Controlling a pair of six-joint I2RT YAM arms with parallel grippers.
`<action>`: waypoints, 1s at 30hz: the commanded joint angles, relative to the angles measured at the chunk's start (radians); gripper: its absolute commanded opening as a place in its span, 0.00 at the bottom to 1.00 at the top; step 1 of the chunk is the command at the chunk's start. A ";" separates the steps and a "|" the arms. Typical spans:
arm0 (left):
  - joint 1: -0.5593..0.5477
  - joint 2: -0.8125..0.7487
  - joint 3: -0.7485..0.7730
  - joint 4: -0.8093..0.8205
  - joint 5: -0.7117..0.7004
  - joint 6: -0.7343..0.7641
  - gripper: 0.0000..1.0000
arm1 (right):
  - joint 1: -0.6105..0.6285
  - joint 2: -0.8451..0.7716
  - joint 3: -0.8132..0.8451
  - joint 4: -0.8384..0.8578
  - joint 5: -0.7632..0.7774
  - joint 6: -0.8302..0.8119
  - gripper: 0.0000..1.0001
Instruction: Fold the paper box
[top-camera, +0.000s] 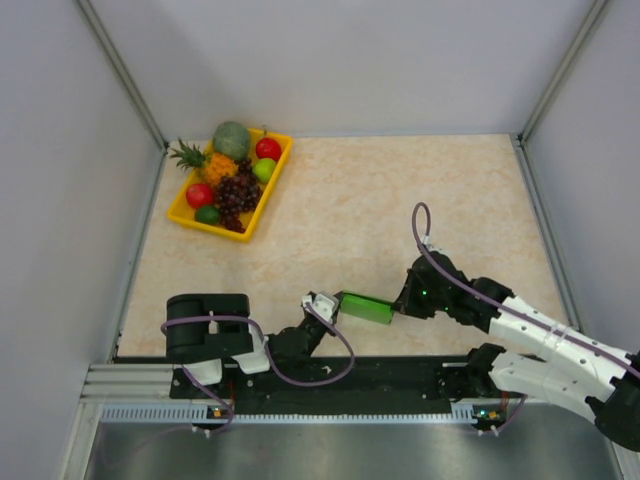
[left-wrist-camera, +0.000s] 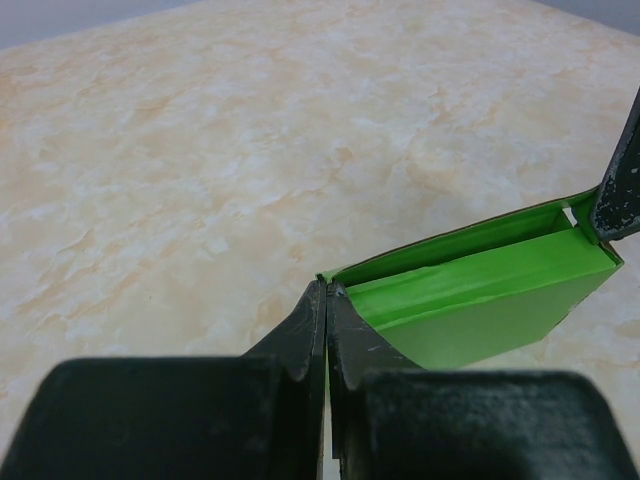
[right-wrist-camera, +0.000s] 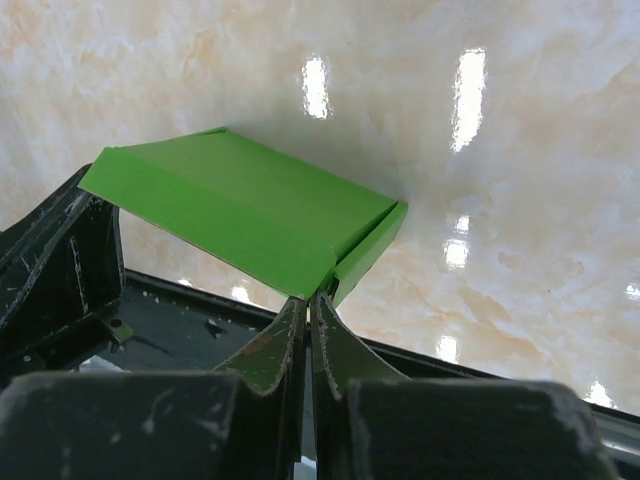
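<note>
While both claws are pinching its opposite ends, the fold is looking partly done.
The left gripper (top-camera: 334, 303) is squeezing, jaws closed, one corner of the paper box (top-camera: 365, 308) near the table's (top-camera: 400, 200) front edge; the right gripper (top-camera: 401, 304) is clamping the other end. Next, probably, one claw is needing to let go and press the remaining flap.

A fixed camera looks down from high behind the arms over the whole counter (top-camera: 400, 200), while the wrist cameras sit low and close behind the left hand (left-wrist-camera: 327, 290) and the right hand (right-wrist-camera: 308, 303), facing the shared paper box (top-camera: 365, 307) from opposite ends.
</note>
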 joint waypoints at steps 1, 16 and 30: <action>-0.016 0.051 -0.036 0.130 0.044 -0.024 0.00 | -0.012 -0.002 0.029 -0.122 -0.030 -0.071 0.00; -0.016 0.048 -0.036 0.127 0.042 -0.021 0.00 | -0.072 0.006 0.018 -0.167 -0.103 -0.170 0.00; -0.018 0.051 -0.034 0.128 0.038 -0.019 0.00 | -0.096 -0.053 0.137 -0.215 -0.126 -0.229 0.15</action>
